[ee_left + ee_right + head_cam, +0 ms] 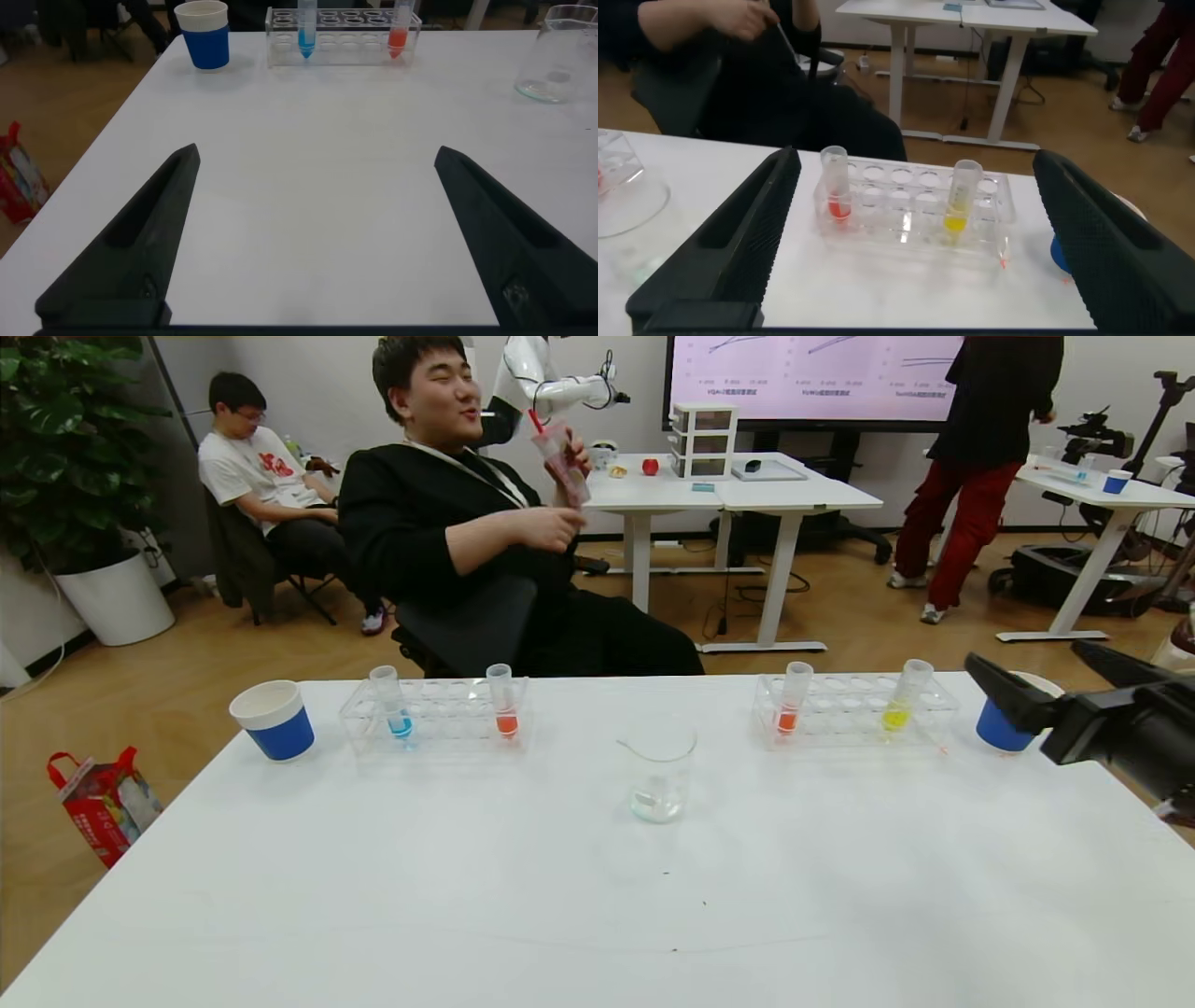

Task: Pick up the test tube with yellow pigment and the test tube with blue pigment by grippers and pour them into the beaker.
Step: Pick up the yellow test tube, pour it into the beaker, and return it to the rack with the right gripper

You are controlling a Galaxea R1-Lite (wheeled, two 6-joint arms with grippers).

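From the head we see the beaker (659, 773) nearly empty on the counter (597, 915); behind it to the left, a clear rack (435, 714) holds the test tube with blue pigment (391, 703); behind it to the right, the test tube with yellow pigment (905, 697).

Our left wrist shows the left gripper (318, 243) spread wide, empty, facing that rack.

Our right wrist shows the right gripper (915, 238) wide, empty, facing the yellow tube.
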